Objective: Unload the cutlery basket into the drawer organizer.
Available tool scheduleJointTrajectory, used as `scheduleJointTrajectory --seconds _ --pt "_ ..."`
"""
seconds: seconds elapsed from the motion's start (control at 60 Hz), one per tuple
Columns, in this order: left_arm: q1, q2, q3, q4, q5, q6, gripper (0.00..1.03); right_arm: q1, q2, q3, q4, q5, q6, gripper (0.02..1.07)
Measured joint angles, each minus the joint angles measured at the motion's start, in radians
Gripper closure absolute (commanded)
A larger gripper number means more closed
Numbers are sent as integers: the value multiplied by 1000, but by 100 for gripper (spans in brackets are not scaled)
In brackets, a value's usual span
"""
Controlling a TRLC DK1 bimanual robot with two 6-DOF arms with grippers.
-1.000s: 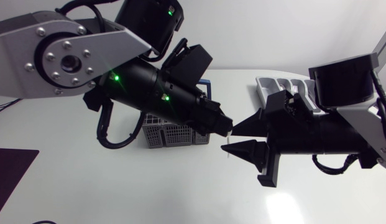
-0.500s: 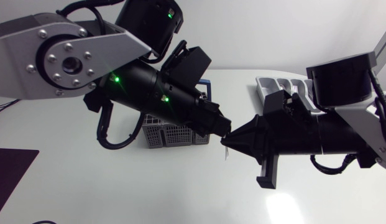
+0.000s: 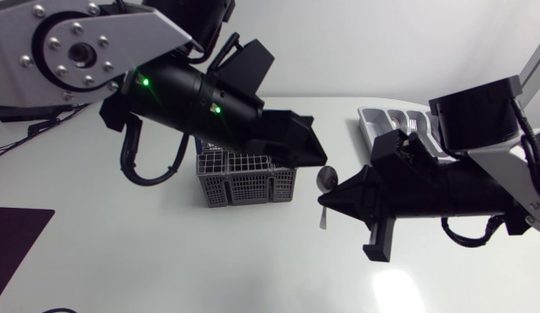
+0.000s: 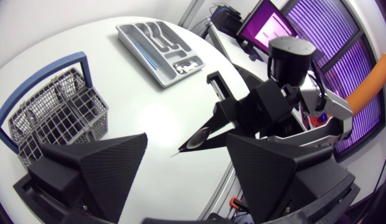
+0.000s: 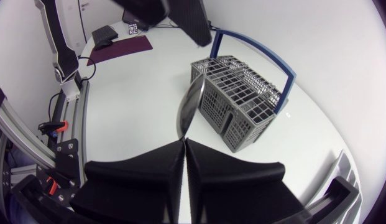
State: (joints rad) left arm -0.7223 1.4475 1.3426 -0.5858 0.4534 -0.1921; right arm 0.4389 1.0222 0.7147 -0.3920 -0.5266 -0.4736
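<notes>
— Spoon loc, head view?
— The spoon is pinched in the right gripper, with the fingers pressed onto it from both sides. Bowl sticks out one side, handle tip the other. It's held above the table, just beside the cutlery basket, on the organizer side.
— Left gripper?
— The left gripper hangs over the basket corner nearest the spoon. The drawer organizer sits past the right arm, w/ cutlery lying in its compartments.
— Left wrist view?
— Its own fingers are spread wide, not touching anything. Ahead of them is the right gripper's tip w/ the spoon, close but apart. The basket w/ its blue handle is off to one side, and the organizer is further on, well apart from it.
— Right wrist view?
— Both fingers are clamped tight on the spoon, w/ the bowl standing up out of the tips. The basket is just ahead; can't tell what's in it.
</notes>
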Motion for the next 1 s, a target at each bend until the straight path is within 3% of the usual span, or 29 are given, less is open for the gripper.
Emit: scheduleJointTrajectory --seconds 0.217,0.433,0.683,1.0 --pt "82 20 42 0 -52 -51 5 -152 -11 0 -43 9 -45 102" --pt "129 34 42 -1 -157 -63 5 -342 -13 0 -45 126 -164 102" --pt "160 41 31 -2 -225 -63 5 -536 54 0 109 288 -325 101" --pt "211 40 -59 -9 -228 -63 5 -756 348 0 362 370 -489 101"
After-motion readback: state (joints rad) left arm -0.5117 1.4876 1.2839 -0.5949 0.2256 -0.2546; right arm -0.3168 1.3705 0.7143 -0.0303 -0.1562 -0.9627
